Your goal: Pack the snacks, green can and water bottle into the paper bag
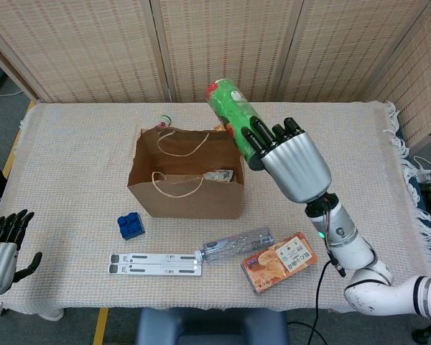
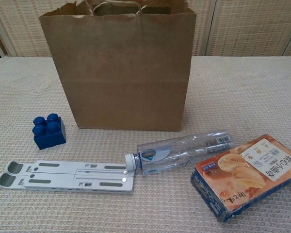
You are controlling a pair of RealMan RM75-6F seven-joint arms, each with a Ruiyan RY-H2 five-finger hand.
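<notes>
The table, covered with a pale woven cloth, carries everything. The paper bag stands upright near its middle with the mouth open and both rope handles showing; inside, against its right wall, lies a pale packet whose print is too small to read. Behind the bag's rear edge a small item with a red and green top and an orange snack pack lie on the cloth.

The right hand is raised above the table, just right of the bag's far right corner, its dark fingers wrapped around the lower part of the green can. The can is tilted, its long axis running from the hand up and to the left, with its free end over the bag's rear right corner. The chest view shows neither hand nor can.

A grey folding stand lies flat in front of the bag, lengthwise along the table's near edge. The water bottle lies on its side, cap touching the stand's right end, body pointing right and slightly away. The orange snack box lies flat just beside the bottle's base. A blue block sits near the bag's front left corner.

The left hand holds nothing, fingers spread, over the table's near left corner
</notes>
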